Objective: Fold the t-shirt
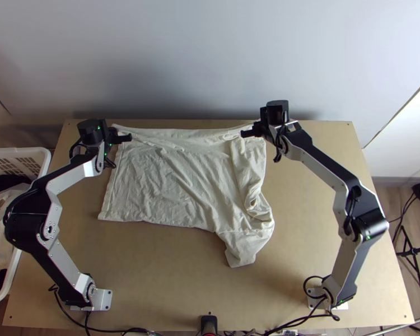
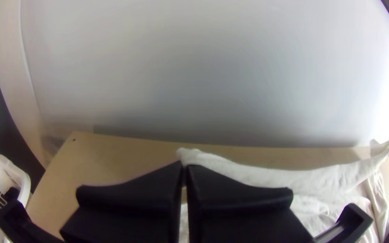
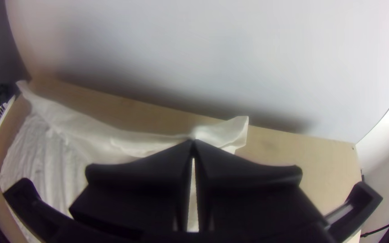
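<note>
Nearest the tabletop's (image 1: 154, 269) near edge, a rumpled flap of the white t-shirt (image 1: 165, 179) pokes out; behind it the body lies spread and wrinkled, bunched along its right side. And up by the far edge, left gripper (image 1: 126, 137) clamped on the shirt's far-left corner, right gripper (image 1: 248, 133) pinching it near the far-right!

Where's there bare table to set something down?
Bare table lies between the shirt and the two arms' bases, and another patch between the shirt and the right arm. It's crowded along the far edge, where the left gripper and right gripper pinch the shirt. Beside the left arm, the basket crowds in.
</note>
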